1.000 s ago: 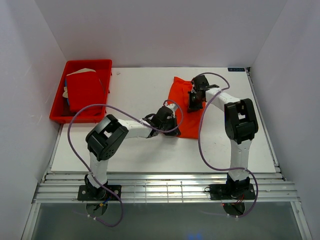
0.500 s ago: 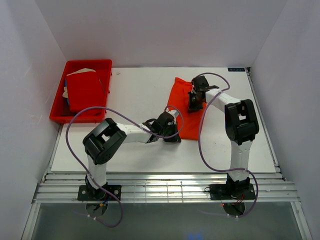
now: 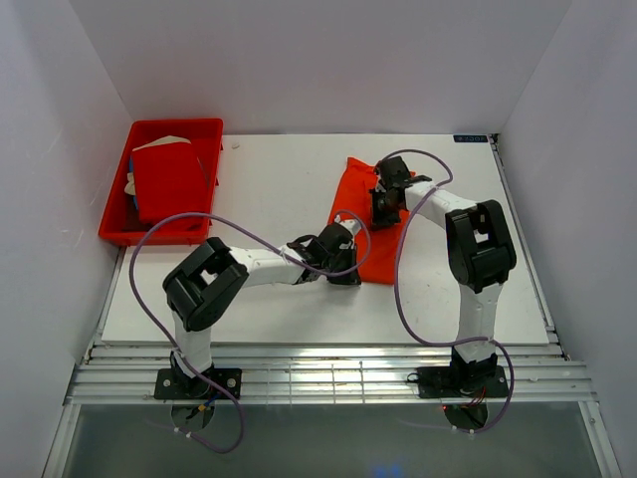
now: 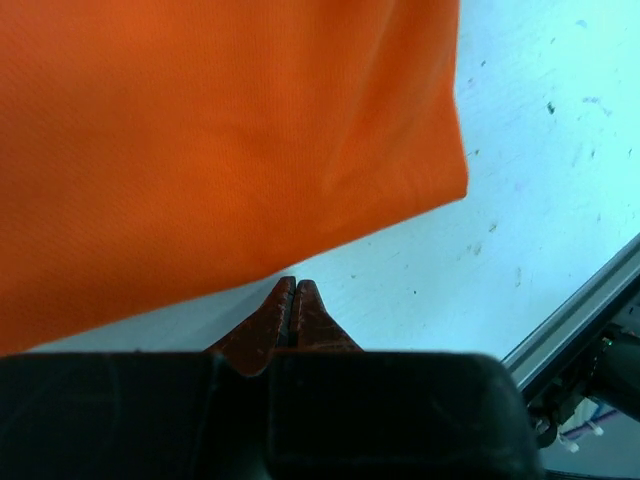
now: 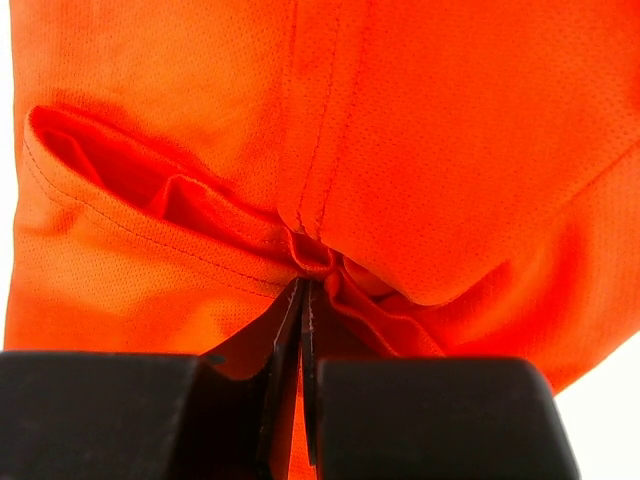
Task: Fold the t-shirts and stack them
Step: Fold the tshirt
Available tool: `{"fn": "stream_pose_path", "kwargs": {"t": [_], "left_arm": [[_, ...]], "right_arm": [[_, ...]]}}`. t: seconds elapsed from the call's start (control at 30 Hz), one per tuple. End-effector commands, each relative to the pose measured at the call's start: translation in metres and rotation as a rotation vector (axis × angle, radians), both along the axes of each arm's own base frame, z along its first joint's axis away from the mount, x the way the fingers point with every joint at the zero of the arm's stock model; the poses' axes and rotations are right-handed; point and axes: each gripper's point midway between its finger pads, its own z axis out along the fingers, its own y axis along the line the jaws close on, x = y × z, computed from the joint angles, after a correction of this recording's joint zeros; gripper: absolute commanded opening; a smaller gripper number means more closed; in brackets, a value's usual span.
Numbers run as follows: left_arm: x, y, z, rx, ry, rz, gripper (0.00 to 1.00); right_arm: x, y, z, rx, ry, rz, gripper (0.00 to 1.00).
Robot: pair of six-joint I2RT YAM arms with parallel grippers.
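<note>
An orange t-shirt (image 3: 356,194) lies folded into a long strip at the table's centre right. My right gripper (image 3: 380,211) sits on its middle, shut on a bunched fold of the orange cloth (image 5: 450,130); in the right wrist view the right gripper (image 5: 303,285) pinches that fold at its tips. My left gripper (image 3: 344,273) is low at the shirt's near left corner. In the left wrist view the left gripper (image 4: 296,285) is shut on the shirt's near edge (image 4: 220,140). A deeper red t-shirt (image 3: 169,181) lies folded in the tray.
The red plastic tray (image 3: 117,235) stands at the table's far left, next to the left wall. White walls close in on three sides. A metal rail (image 4: 580,320) runs along the table's near edge, close to the left gripper.
My left gripper has slid toward the near edge, shut on the orange cloth at its near corner. The right gripper has barely moved, with the fold in it.
</note>
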Motion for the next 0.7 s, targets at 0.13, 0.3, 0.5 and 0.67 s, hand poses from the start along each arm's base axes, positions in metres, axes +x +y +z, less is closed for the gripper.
{"fn": "stream_pose_path", "kwargs": {"t": [0.13,0.3,0.5,0.67], "left_arm": [[0.081,0.031,0.092,0.051,-0.373,0.169,0.00],[0.105,0.049,0.054,0.125,-0.347,0.187,0.00],[0.099,0.060,0.006,0.226,-0.277,0.170,0.00],[0.083,0.069,-0.014,0.242,-0.219,0.173,0.00]], "right_arm": [[-0.025,-0.005,-0.004,-0.055,0.019,0.044,0.08],[-0.026,-0.004,0.000,-0.051,0.011,0.044,0.08],[-0.026,-0.003,0.005,-0.049,0.005,0.045,0.08],[-0.024,-0.003,0.009,-0.056,-0.001,0.045,0.08]]}}
